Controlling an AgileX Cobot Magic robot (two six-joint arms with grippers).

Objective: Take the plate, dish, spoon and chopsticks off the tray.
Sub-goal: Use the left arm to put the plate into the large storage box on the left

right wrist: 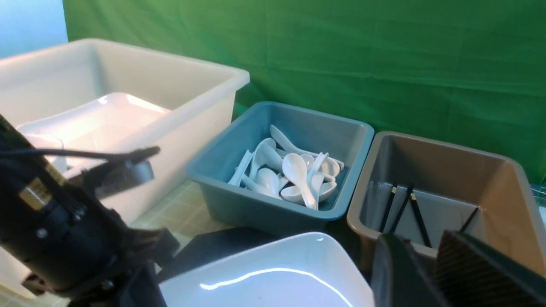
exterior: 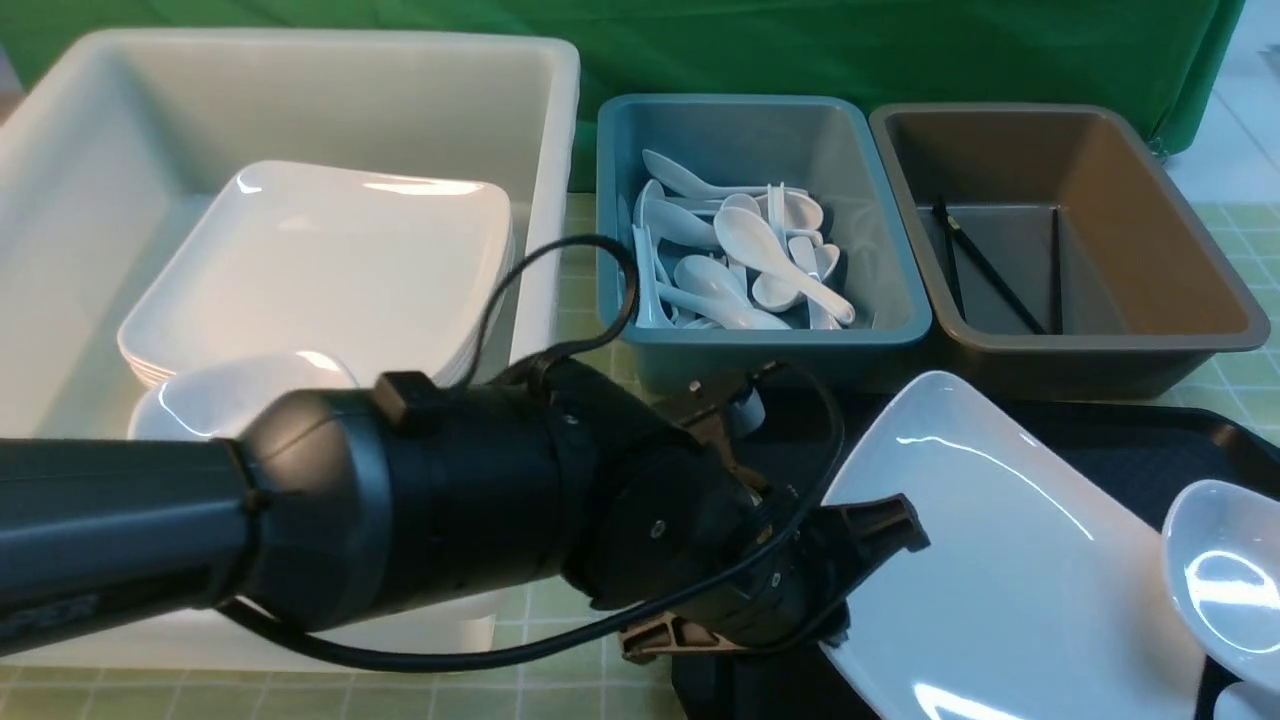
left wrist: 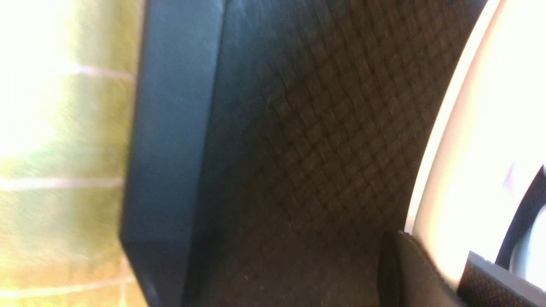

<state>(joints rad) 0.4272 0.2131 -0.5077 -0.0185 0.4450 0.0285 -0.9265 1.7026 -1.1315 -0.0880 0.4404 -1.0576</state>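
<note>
Front view: my left arm (exterior: 400,500) reaches in from the left. The left end effector (exterior: 855,555) is pressed shut on the near-left rim of the large glossy white rounded-rectangular plate (exterior: 1010,560). The plate sits over the big black diamond-textured plastic tray (exterior: 1150,440). I cannot tell whether the gripped edge is lifted clear of it. A small white bowl-like dish (exterior: 1230,570) shows at the right edge, just beside the plate. It rests on the tray.

Beyond and to the left of the tray, three bins stand on the green-checked counter (exterior: 150,695):
- A big white plastic tub (exterior: 90,150) holds a stack of white plates (exterior: 330,260).
- A blue plastic bin (exterior: 700,130) is heaped with glossy white soup spoons (exterior: 745,240).
- A brown plastic bin (exterior: 1150,200) holds thin black chopsticks (exterior: 985,265).

Left wrist view: I see the tray's raised rim and textured floor, with the counter cloth beyond. The plate's white rim is caught between two dark pads (left wrist: 405,264).

Right wrist view: the right end effector (right wrist: 420,251) hangs near the plate's far corner, in front of the brown bin. Its fingers are parted, with nothing between the visible tips. The spoons and chopsticks lie in their bins, and the left arm fills the other side.
</note>
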